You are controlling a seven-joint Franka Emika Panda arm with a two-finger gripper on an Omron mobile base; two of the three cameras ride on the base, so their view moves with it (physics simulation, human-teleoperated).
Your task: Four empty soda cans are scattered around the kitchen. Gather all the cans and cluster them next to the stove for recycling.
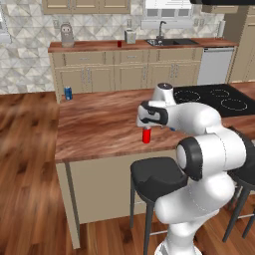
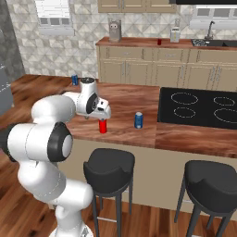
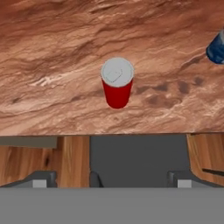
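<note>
Hand view looks almost straight down on a red soda can standing upright on the wood island counter, just above centre, with its silvery lid facing the lens. A blue soda can cuts in at two o'clock. The gripper hangs above the near counter edge with its jaws spread wide and nothing between them; the two dark fingertips show at the bottom, either side of a black stool seat.

An empty can like this is probably very light, thin-walled and slick, so it dents under a hard squeeze and tips at a nudge. My judgement is to take it across the middle of the body, below the rim, with a gentle closing.

Right base view gives what the hand camera cannot: the blue can sits at three o'clock from the red one, near the stove but short of its black glass, and a second blue can stands at the island's far corner, around ten o'clock. Another red can sits on the back counter. Left base view adds the sink beyond.
</note>
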